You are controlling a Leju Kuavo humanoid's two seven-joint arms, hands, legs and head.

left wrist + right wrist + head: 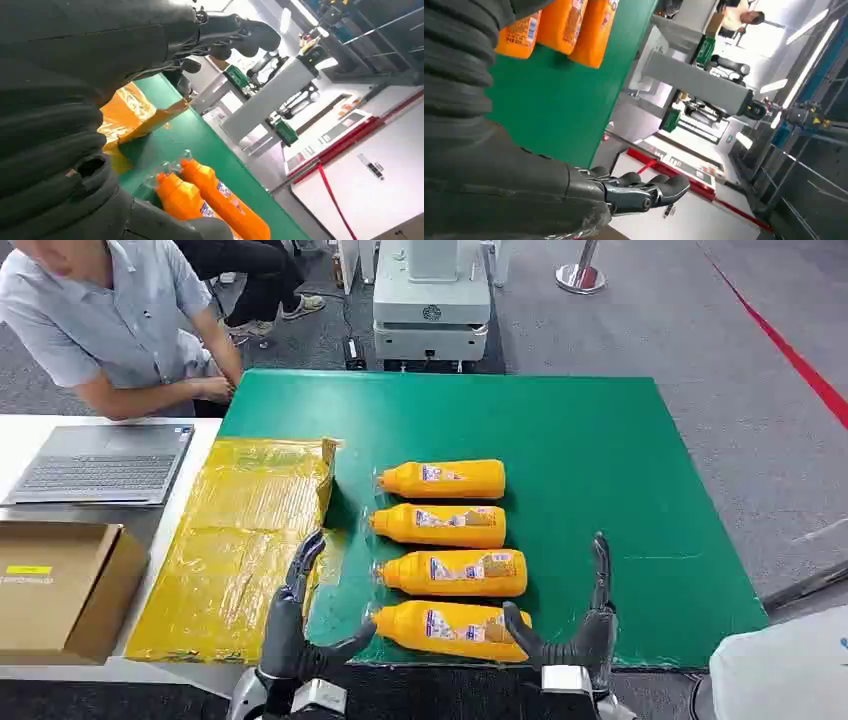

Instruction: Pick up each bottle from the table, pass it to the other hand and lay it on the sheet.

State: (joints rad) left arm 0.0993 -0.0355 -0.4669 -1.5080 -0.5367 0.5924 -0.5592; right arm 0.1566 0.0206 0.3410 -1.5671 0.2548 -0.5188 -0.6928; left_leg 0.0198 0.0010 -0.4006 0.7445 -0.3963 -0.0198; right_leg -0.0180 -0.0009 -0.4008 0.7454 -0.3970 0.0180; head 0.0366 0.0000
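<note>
**Four bottles waiting, both robot hands empty**

Four orange bottles lie on their sides in a row on the green worktop (600,460), caps pointing toward the yellow sheet (240,540) that lies just beside them. The nearest bottle (450,628) sits close to the front edge, between the two robot hands; the other three (455,572), (440,525), (445,480) lie beyond it, each near its neighbour. None is on the sheet yet.

The left robot hand (295,620) hovers over the sheet's near edge, fingers spread wide and holding nothing. The right robot hand (580,625) stands just beside the base of the nearest bottle, fingers raised and apart, thumb reaching toward it, also empty.

The bottles look like stiff plastic with glossy labels, probably full and fairly heavy, so the smooth body may slip or roll when touched. The best hold is likely across the wide middle of the body, leaving the neck end free for the other hand to take over. A person (120,320) leans in beside a laptop (100,465) and a cardboard box (60,585)
</note>
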